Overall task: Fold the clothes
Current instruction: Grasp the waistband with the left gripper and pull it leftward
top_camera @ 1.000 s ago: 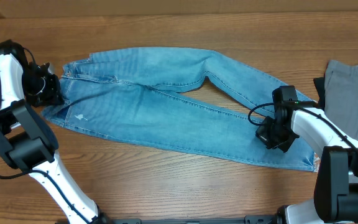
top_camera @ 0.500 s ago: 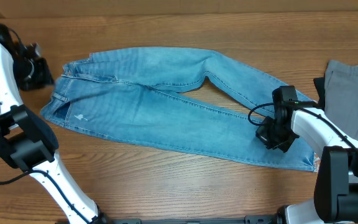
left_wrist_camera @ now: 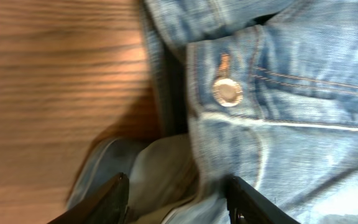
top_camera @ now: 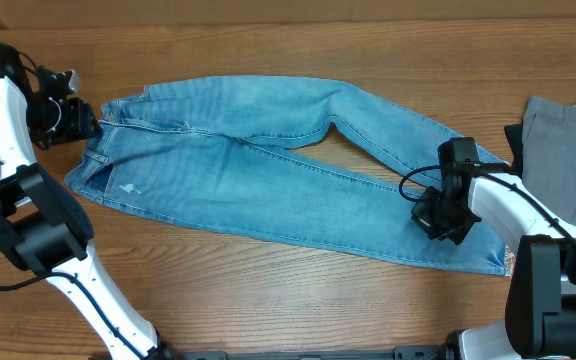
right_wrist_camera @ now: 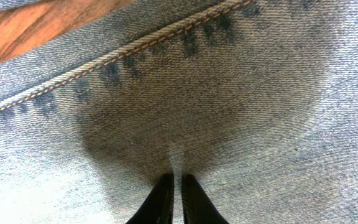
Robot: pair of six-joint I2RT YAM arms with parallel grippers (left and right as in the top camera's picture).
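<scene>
The clothes, a pair of light blue jeans [top_camera: 268, 180], lie spread across the wooden table, waist at the left and legs running right. My left gripper [top_camera: 90, 126] sits at the waist edge. In the left wrist view this gripper [left_wrist_camera: 182, 200] is open, its dark fingers [left_wrist_camera: 115, 200] straddling the pale inner waistband just below the metal button [left_wrist_camera: 227, 91]. My right gripper [top_camera: 438, 224] rests on the lower leg near the hem. In the right wrist view that gripper [right_wrist_camera: 174, 186] is shut on a small pinched ridge of denim [right_wrist_camera: 185, 106].
A grey garment [top_camera: 566, 150] lies at the right edge of the table, with a dark item [top_camera: 514, 142] beside it. Bare wood [top_camera: 268, 290] runs along the front and behind the jeans.
My left gripper let go of the waist, pulled away to the left, then came back to the waist edge with its jaws open. The right arm stayed put.
</scene>
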